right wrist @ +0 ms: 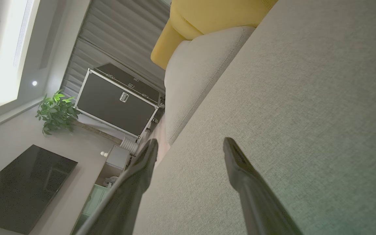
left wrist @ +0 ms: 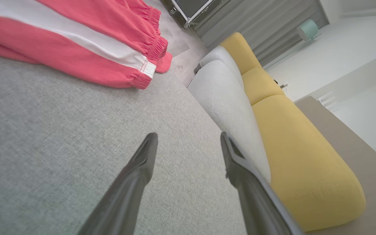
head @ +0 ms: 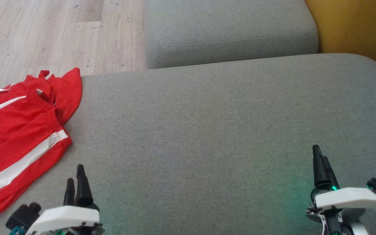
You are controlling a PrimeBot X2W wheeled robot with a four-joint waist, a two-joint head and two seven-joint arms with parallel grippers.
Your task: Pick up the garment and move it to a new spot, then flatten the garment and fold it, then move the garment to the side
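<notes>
Nearest the camera, left gripper and right gripper hover over grey cushion, both spread wide, holding nothing. Red garment lies crumpled at cushion's left edge, near left gripper. Farther back: floor.

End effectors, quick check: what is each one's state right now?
Left end effector: open, holding nothing, over the grey cushion near the red garment.
Right end effector: open, holding nothing, over the grey cushion.
</notes>
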